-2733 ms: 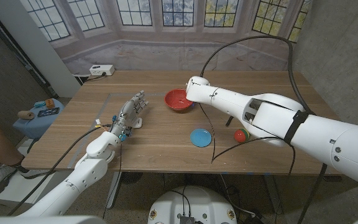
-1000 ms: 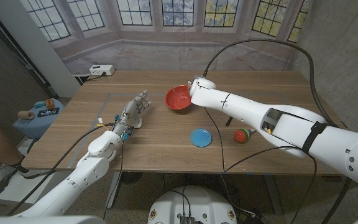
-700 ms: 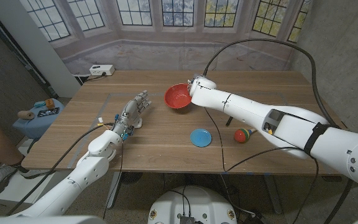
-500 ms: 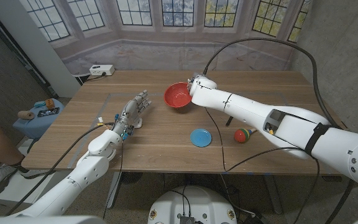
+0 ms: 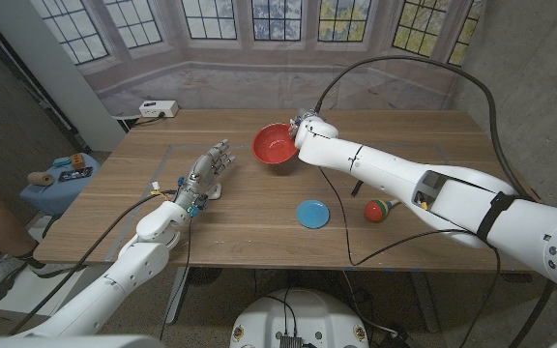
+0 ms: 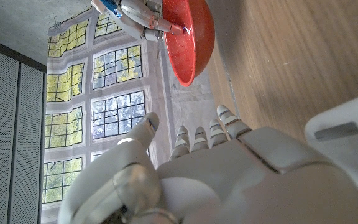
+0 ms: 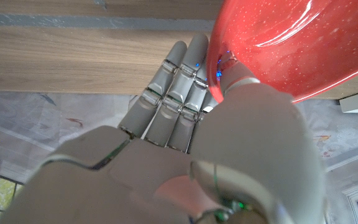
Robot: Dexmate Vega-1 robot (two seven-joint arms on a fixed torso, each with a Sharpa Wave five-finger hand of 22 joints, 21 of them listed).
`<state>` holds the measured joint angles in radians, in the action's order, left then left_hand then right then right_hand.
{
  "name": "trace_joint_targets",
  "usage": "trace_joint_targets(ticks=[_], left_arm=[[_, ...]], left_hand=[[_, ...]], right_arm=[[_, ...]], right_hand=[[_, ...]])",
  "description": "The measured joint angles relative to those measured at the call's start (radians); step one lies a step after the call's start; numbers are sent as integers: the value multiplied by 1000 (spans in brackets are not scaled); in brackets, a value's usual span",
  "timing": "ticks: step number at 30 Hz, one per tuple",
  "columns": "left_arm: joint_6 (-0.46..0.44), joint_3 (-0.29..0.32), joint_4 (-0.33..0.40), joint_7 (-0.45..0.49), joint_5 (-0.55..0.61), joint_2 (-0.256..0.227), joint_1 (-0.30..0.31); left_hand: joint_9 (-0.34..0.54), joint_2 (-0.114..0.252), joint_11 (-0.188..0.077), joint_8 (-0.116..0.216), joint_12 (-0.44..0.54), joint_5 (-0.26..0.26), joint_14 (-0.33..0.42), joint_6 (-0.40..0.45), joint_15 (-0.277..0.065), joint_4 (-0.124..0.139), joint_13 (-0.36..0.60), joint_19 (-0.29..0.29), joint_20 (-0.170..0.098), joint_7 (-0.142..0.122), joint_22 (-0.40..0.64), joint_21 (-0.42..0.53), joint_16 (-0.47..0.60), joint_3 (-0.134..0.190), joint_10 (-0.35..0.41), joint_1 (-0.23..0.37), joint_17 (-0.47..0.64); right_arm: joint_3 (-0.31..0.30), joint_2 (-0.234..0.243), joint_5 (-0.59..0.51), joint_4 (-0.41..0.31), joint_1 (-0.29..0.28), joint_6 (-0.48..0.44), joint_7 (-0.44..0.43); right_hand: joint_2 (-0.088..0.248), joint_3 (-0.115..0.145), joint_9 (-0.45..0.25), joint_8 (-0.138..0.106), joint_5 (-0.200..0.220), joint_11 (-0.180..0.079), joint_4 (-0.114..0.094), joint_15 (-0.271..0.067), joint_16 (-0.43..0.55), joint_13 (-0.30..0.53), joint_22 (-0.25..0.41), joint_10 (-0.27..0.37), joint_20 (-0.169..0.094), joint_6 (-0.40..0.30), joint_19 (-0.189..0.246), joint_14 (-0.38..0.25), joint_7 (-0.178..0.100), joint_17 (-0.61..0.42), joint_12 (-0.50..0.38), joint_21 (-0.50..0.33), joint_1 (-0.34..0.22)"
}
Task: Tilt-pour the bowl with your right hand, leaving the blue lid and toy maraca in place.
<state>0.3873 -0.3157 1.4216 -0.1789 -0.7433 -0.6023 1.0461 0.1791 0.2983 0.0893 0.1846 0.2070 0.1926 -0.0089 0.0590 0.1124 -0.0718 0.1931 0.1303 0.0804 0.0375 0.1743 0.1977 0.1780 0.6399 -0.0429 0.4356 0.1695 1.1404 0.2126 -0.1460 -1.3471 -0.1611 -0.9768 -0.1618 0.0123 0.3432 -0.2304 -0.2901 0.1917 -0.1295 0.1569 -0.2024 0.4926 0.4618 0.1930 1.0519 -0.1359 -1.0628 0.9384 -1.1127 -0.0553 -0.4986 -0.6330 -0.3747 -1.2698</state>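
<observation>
Bowl (image 5: 274,145), red, held by its rim in the right hand (image 5: 305,129) above the far middle of the counter (image 5: 259,217), tipped so that its mouth faces toward the robot's left. In the right wrist view the thumb (image 7: 238,78) lies inside the rim and the fingers (image 7: 173,81) run along the outer wall, a pinch on one edge only; nothing can be seen inside the bowl in any view. The left wrist view shows the bowl (image 6: 188,37) clear of the wood, its rim steeply canted. The left hand (image 5: 206,174) waits above the counter well apart from the bowl, fingers extended and holding nothing. The blue lid (image 5: 311,213) and the toy maraca (image 5: 377,209) lie nearer the robot, both beneath the span of the right forearm rather than beneath the bowl. To carry out the tilt well, the turn should probably come from the wrist alone, with the forearm kept at its present height so that no cable or elbow drops toward the lid or maraca. Because the grasp is a one-sided pinch, a slow, even roll is judged safer than a quick one, lest the bowl swing or slip.
</observation>
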Motion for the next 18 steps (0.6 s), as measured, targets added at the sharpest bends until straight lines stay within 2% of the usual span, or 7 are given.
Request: trace_joint_targets(ticks=[18], left_arm=[[5,23,48,25,9,-31,32]], left_hand=[[0,0,0,0,0,0,0,0,0,0,0,0,0,0,0,0,0,0,0,0,0]], right_arm=[[2,16,-36,-43,-8,-3,-20]], right_hand=[[7,-4,0,3,0,0,-4,-4,-9,5,0,0,4,0,-15,-8,0,-9,4,-8,1]])
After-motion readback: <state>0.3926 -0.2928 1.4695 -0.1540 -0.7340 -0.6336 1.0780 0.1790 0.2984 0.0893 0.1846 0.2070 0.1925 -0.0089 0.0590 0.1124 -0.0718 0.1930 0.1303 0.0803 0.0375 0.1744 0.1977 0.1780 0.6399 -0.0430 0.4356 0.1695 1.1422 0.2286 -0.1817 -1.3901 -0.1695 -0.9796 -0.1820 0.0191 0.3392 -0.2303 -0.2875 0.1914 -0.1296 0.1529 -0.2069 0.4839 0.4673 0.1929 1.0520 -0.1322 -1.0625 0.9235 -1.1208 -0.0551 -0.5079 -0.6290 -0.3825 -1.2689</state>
